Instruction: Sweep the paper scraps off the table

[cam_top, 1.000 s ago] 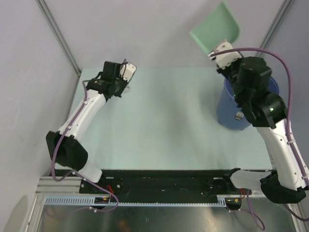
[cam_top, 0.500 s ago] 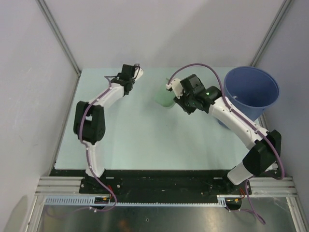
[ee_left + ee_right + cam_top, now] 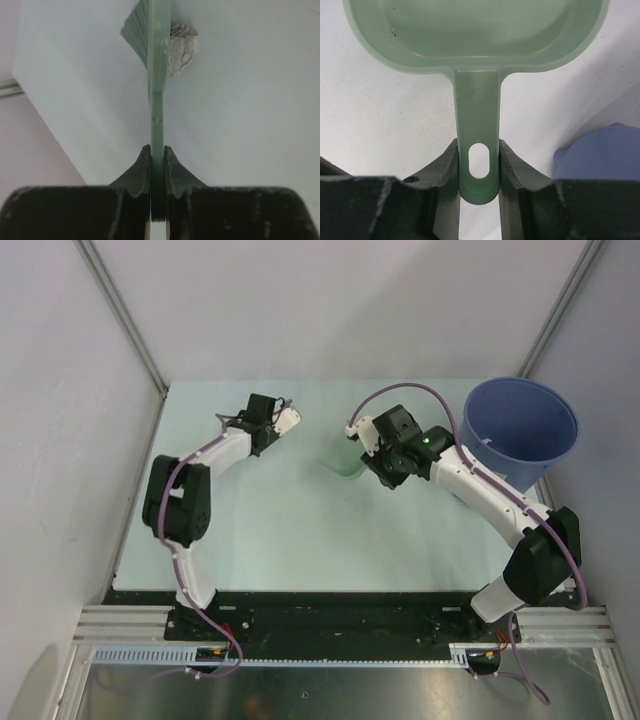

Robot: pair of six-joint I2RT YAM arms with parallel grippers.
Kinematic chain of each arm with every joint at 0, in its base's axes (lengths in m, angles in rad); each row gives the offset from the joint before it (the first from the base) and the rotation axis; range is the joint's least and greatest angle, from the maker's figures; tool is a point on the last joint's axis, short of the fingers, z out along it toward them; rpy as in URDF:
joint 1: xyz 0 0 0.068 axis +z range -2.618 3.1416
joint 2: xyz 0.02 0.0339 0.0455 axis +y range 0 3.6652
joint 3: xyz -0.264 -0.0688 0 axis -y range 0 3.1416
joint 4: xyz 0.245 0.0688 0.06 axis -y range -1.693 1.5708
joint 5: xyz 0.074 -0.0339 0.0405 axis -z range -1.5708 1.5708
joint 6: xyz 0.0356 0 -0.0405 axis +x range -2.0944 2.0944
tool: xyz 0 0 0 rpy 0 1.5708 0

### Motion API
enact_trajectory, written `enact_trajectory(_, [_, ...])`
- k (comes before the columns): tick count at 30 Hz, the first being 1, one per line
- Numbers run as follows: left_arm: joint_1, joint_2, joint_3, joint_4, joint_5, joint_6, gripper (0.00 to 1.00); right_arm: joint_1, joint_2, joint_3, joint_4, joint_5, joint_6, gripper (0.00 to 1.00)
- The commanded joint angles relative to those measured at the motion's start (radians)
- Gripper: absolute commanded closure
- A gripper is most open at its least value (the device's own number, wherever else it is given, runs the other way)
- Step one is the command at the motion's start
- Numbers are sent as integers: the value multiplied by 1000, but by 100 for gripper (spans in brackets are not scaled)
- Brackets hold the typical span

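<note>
Left jaws on brush (image 3: 157, 85), scrap (image 3: 183, 48) seemingly ahead.

A fixed camera looks down from high behind both arm bases, taking in the whole worktop (image 3: 300, 530). Wrist cameras sit close behind the left gripper (image 3: 156, 149) and right gripper (image 3: 477, 146), facing outward along them. Of their close-up brush (image 3: 159, 50) and dustpan (image 3: 475, 35), only the dustpan also appears small overhead.

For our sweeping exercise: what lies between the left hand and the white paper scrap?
The green brush, gripped in the left hand, reaches up beside the scrap; left wrist view.
</note>
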State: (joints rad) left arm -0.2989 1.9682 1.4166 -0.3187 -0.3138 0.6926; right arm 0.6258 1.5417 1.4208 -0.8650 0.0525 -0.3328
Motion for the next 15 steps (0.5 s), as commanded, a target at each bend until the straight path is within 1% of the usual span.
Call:
enact_trajectory(1, [-35,-133,-96,-256,397,-10,100,8,-3,-23,-2,9,20,100])
enact_trajectory(4, [-42,-204,-143,-335,473,-111,100,23,-2,-49,-17,1,52,100])
enact_trajectory(5, [-42,-241,-165,-351,495,-169,100,32,-2,-62,-23,-3,61,100])
enact_trajectory(8, [-42,-304,-177,-376,498,-244,100,75,-8,-106,-54,-43,109,100])
enact_trajectory(9, [-40,-321,-176,-381,496,-258,100,93,-9,-117,-68,-96,127,100])
enact_trajectory(11, [-36,-368,-153,-399,499,-286,100,113,-8,-152,-77,-138,135,100])
enact_trajectory(13, [-34,-402,-134,-408,495,-294,100,130,3,-184,-78,-155,152,100])
enact_trajectory(15, [-31,-446,-113,-418,481,-300,100,130,34,-206,-45,-154,164,100])
